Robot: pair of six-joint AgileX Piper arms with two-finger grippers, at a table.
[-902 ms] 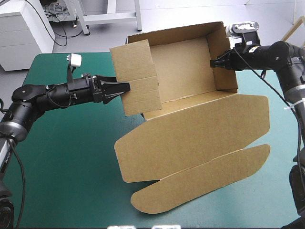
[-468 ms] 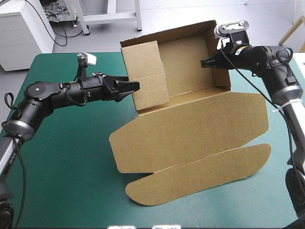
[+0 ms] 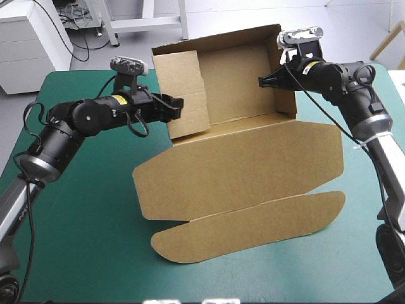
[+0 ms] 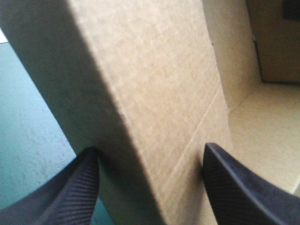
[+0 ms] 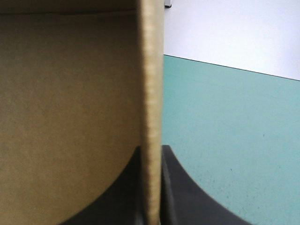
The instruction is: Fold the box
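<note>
The brown box (image 3: 240, 164) lies across the teal-green table, its tray part at the far side with walls raised and the lid (image 3: 253, 225) flat toward the front. My left gripper (image 3: 175, 105) is at the tray's left wall (image 3: 183, 95), which is a folded-over flap. In the left wrist view its fingers (image 4: 84, 183) stand apart, one on each face of that thick wall (image 4: 154, 93), so the left gripper (image 4: 151, 147) is open around it. My right gripper (image 3: 262, 82) is shut on the right wall (image 3: 285, 82). That wall's edge (image 5: 152, 93) runs between the nearly closed right gripper (image 5: 151, 149).
Bare teal-green cover (image 3: 82, 221) lies to the left of and in front of the box, and a narrower strip (image 3: 361, 215) to its right. The tray's back wall (image 3: 215, 44) stands at the table's far edge.
The right arm and the box have shifted left and farther back. The left gripper, earlier open against the left flap, now stands open astride it. The flap stands more upright.
</note>
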